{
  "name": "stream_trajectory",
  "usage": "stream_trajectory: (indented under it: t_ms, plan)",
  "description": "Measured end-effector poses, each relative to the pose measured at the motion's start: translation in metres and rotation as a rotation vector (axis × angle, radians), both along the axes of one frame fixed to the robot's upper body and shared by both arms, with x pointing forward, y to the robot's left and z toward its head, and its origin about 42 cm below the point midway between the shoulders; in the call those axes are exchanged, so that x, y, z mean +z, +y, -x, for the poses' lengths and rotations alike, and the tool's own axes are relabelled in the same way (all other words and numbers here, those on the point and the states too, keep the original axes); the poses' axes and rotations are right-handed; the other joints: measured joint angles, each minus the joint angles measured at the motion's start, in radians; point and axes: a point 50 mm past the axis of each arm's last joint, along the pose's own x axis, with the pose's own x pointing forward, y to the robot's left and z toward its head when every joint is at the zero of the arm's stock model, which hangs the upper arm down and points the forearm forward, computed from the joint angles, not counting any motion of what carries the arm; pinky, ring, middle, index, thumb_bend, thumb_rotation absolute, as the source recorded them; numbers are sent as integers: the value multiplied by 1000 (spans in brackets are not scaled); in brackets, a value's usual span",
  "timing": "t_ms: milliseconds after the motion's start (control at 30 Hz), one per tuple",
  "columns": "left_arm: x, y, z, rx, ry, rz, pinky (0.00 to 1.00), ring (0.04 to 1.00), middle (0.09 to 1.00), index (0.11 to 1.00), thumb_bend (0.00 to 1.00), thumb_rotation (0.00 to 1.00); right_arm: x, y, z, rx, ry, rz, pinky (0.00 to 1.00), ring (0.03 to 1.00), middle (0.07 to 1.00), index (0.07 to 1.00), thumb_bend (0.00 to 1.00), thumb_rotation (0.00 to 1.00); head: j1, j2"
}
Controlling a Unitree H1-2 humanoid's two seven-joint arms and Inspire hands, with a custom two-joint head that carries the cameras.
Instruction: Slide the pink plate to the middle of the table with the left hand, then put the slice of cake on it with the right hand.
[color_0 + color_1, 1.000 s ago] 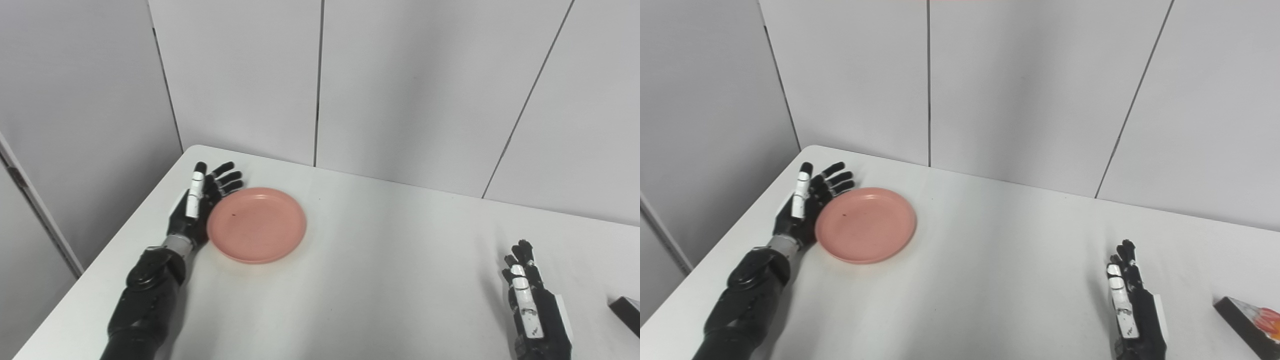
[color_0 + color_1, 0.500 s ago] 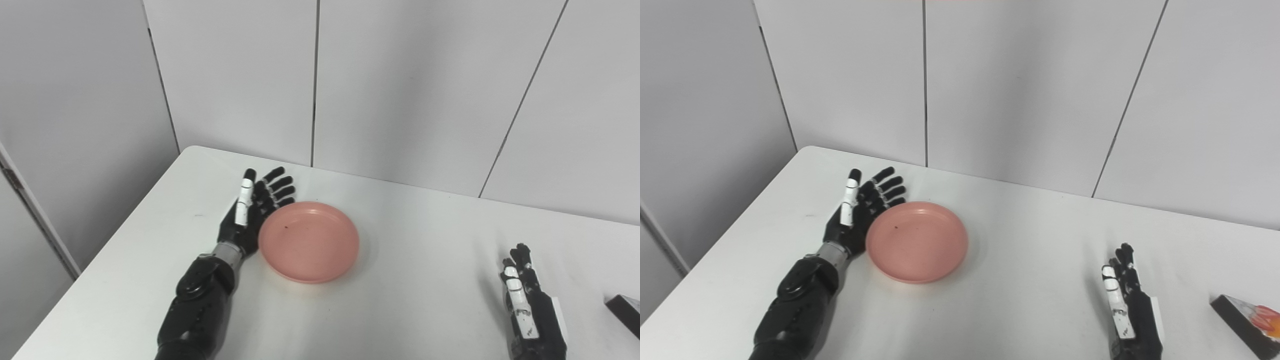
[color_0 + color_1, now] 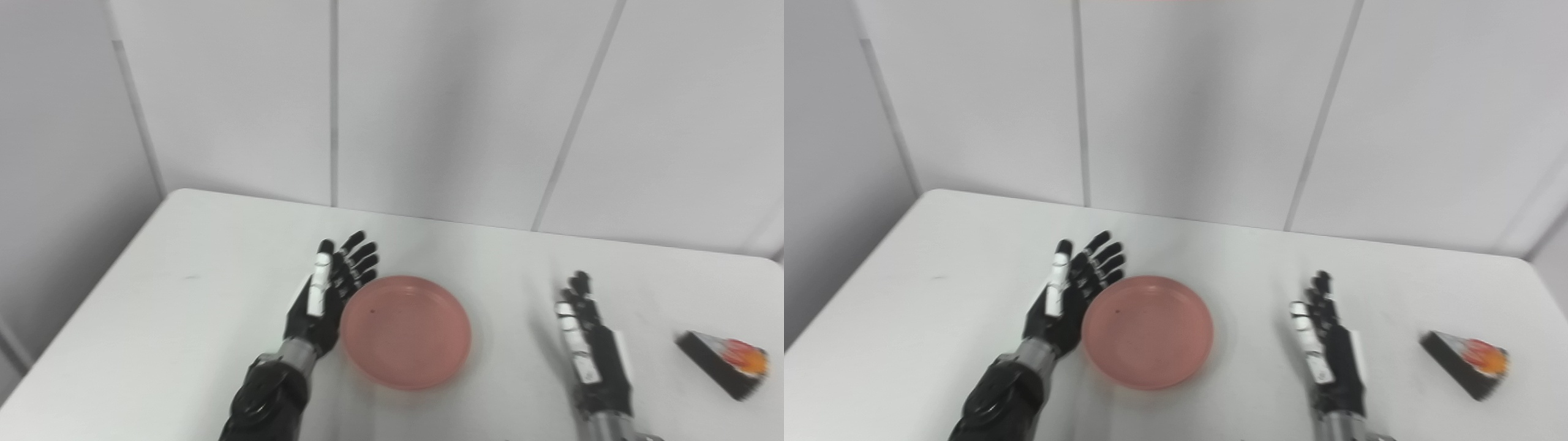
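Observation:
The pink plate [image 3: 406, 329] lies empty near the middle of the white table [image 3: 184, 294]. My left hand [image 3: 327, 294] stands on edge, open, with its palm against the plate's left rim. My right hand [image 3: 589, 349] rests open, fingers straight and pointing away, to the right of the plate and apart from it. The slice of cake [image 3: 724, 361], dark with a white and orange top, lies on the table further right, beyond the right hand. In the right eye view the cake [image 3: 1467, 361] sits near the table's right edge.
Grey wall panels [image 3: 429, 104] rise behind the table's far edge. The table's left edge [image 3: 92, 294] runs diagonally at the left. The table's rounded right corner [image 3: 1528, 269] shows at the right.
The camera has swung right, bringing the cake fully into view. My left hand has pushed the plate rightward from the table's left side towards its middle. The right hand has stayed about where it was.

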Motion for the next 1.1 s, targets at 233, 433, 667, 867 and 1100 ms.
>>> stream_trajectory:
  t_ms: [233,433,667,867,1100]
  plan:
    - [-5,-21,18,14,-6,-10,1000,991,989,978,711,1000,0,18,2,12,-4,7,1000,994,987,1000,665,743,-136,37]
    - [-4,-27,24,23,-54,-31,1000,1000,1000,1000,706,1000,0,29,3,18,-4,11,1000,1000,992,1000,662,748,-227,58]
    - [-8,-34,29,-13,-61,-89,1000,1000,1000,1000,679,1000,3,26,1,-24,-1,33,977,962,958,971,617,711,-270,64]
    - [-8,-32,30,-21,-82,-125,1000,1000,1000,1000,657,1000,39,-8,-10,-109,-50,264,842,886,877,890,593,591,-324,64]
    - [-9,-29,29,-28,-84,-140,1000,1000,1000,1000,666,1000,117,-71,-15,-263,-7,618,685,785,819,830,650,244,-402,57]
